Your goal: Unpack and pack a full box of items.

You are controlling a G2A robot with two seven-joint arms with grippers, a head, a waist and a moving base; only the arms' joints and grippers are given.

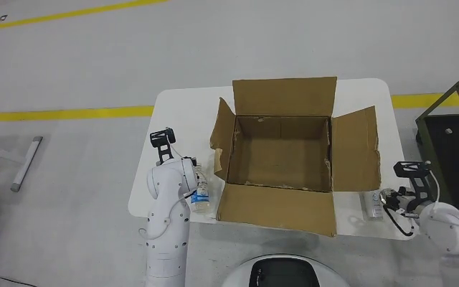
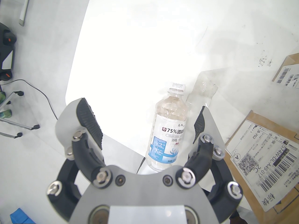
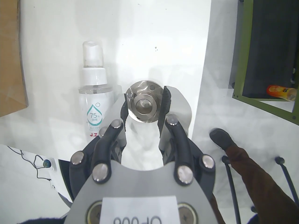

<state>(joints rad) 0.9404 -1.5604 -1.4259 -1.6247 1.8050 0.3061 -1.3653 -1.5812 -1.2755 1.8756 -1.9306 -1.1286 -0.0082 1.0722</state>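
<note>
The open brown cardboard box (image 1: 283,128) sits empty. Beside it, the right gripper (image 3: 145,93) opens around a shiny round metal flange (image 3: 143,105); we advise lifting well above the flap (image 1: 355,147). The left gripper (image 2: 143,107) gapes wide by a clear labelled bottle (image 2: 167,131).

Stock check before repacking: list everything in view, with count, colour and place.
box: one, brown, open and empty, mid-table
bottle: one, clear with a blue-white label, on the table left of the box
spray bottle: one, clear with a white head, on the table right of the box
metal part: one, silver, near the table's right edge
table: one, white
rack: one, green, on the floor right of the table
left gripper: one, open, above the bottle
right gripper: one, partly open around the metal part
</note>
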